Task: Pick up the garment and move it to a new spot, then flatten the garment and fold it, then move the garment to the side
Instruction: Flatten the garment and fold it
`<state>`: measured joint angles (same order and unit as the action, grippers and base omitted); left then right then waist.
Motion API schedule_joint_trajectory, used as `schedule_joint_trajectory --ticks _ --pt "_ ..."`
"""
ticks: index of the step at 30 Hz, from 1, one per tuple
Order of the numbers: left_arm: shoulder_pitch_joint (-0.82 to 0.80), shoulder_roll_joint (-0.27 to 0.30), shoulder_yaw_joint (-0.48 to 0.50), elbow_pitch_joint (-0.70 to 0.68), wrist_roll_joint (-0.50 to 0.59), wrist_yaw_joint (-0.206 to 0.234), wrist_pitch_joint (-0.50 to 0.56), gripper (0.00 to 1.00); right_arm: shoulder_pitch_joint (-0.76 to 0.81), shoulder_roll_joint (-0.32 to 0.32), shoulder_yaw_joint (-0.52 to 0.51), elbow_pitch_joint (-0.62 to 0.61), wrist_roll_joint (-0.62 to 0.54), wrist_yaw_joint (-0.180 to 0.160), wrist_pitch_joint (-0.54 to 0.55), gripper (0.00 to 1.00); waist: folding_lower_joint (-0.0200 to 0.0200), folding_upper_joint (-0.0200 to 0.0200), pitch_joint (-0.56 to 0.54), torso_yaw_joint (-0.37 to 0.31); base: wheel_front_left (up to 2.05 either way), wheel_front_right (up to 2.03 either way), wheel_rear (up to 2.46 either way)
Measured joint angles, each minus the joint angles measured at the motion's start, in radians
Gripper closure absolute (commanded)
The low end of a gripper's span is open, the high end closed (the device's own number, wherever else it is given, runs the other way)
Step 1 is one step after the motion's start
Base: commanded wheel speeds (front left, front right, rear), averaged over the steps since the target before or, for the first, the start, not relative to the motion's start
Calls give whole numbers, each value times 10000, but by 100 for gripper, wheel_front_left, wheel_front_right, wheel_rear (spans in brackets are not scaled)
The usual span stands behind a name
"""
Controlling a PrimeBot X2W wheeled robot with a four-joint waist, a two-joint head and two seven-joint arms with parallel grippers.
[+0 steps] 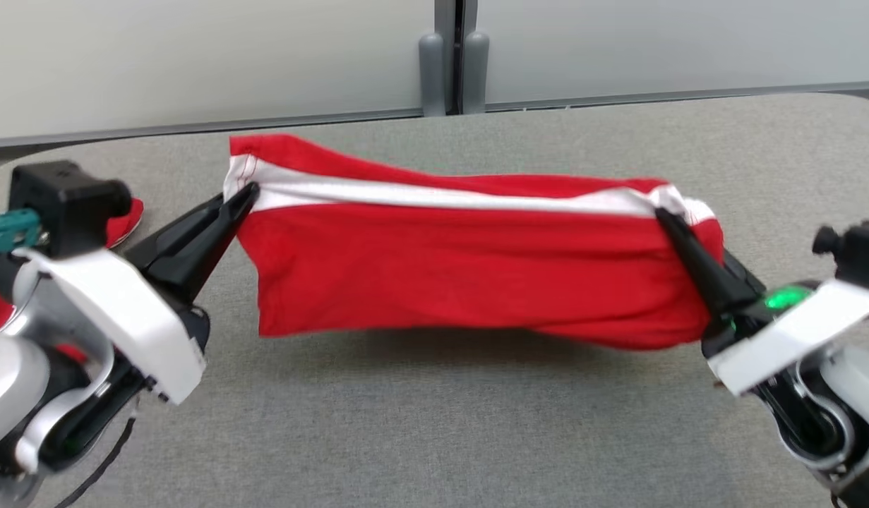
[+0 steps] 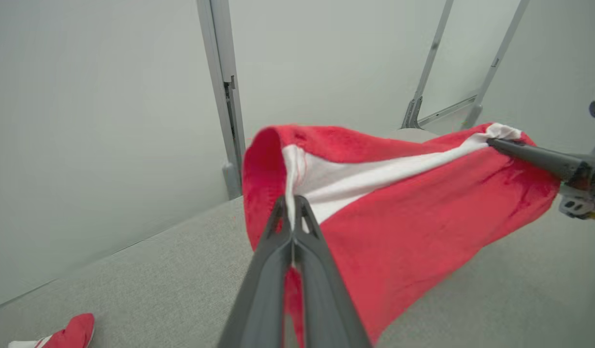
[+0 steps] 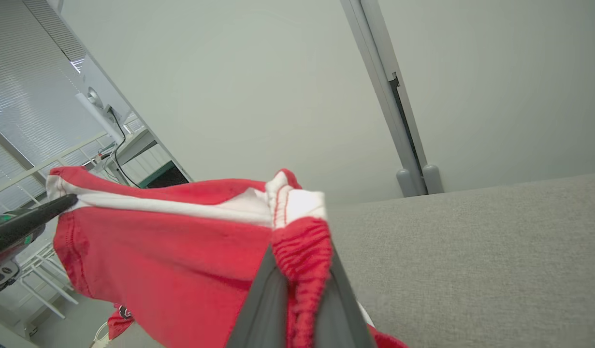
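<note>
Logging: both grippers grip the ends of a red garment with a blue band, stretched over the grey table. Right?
The band is white, not blue; the head view shows it. The left gripper and right gripper do grip the ends of the garment, stretched over the table.

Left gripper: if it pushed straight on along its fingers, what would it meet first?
The red garment itself: the left gripper is shut on its white-banded corner, fingers aimed into the cloth. Past that fold probably the grey wall panel, though depth is unclear.
</note>
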<state>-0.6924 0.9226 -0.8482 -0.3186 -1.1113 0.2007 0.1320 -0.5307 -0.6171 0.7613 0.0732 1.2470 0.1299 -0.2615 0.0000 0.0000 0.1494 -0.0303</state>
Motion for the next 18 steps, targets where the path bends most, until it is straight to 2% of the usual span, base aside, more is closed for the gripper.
schedule_joint_trajectory --ticks 3,7,10,18 --pt "300 324 182 -407 -290 249 -2 100 674 -6 -364 -282 -234 0 -2 100 0 0 31 -137 0 0 0" --pt "356 351 236 -251 -702 151 138 100 1062 198 -527 -343 -587 0 -2 100 0 0 329 -303 0 0 0" --pt "311 192 130 244 -786 -105 374 100 1126 384 -575 -251 -755 0 -2 100 0 0 636 -462 0 0 0" --pt "-560 -709 -447 2234 -725 -1043 1294 100 1212 1060 -403 476 -861 0 0 100 0 0 1387 -1027 0 0 0"
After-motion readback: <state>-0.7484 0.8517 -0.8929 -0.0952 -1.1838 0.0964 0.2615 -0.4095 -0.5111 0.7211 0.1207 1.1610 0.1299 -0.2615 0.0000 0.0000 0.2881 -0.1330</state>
